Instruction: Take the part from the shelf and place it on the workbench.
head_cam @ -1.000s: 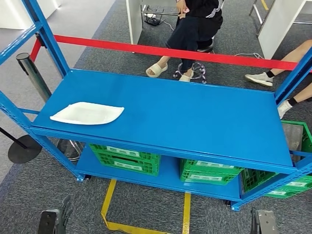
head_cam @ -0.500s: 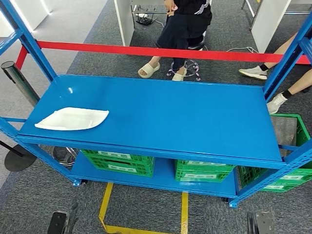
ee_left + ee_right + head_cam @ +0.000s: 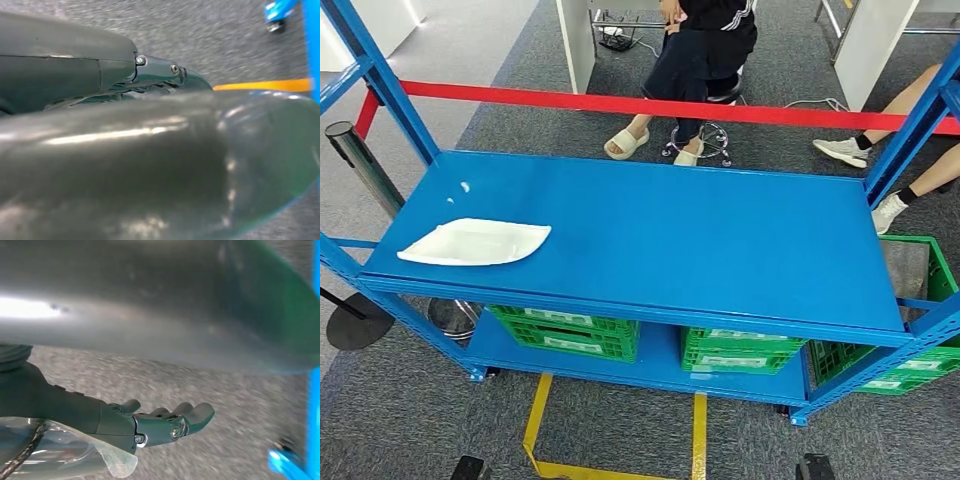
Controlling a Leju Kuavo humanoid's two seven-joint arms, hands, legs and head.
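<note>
Shifted slightly since 0.5 s ago: whole head frame nudged, so camera motion, not the part. Head view: white part [image 3: 475, 243] flat on blue shelf [image 3: 682, 240], near its left end; green crates [image 3: 565, 331] below. Left wrist: left hand [image 3: 158, 72] over grey carpet, grip state unclear. Right wrist: right hand [image 3: 166, 422] empty, fingers extended.
</note>
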